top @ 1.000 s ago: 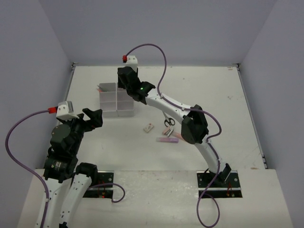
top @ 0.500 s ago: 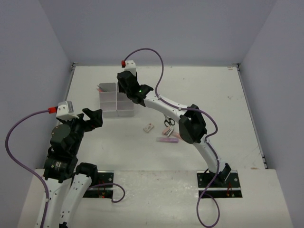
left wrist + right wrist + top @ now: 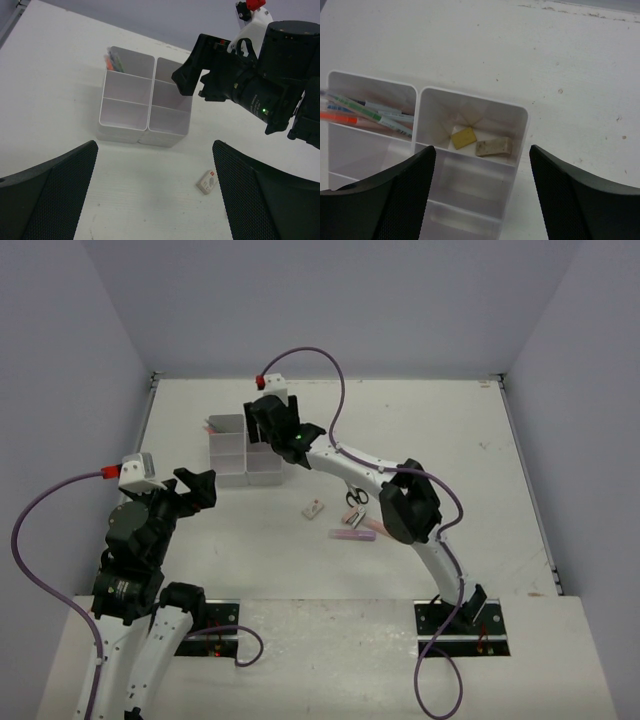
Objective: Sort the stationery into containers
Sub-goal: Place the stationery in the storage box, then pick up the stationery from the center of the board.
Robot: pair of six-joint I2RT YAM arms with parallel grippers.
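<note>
Now that the right gripper has spread its jaws above the tray, at ten o'clock on the table, two erasers lie in its one o'clock compartment, so that drop looks done. Left near centre are the scissors, a loose eraser and markers. The left gripper hangs spread and empty at nine o'clock.

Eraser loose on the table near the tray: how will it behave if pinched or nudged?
The eraser is a small flat block lying on its broad face, so it should slide, not roll or tip. It looks light and may skid when pushed across the smooth table. Its low profile could make pinching awkward.
</note>
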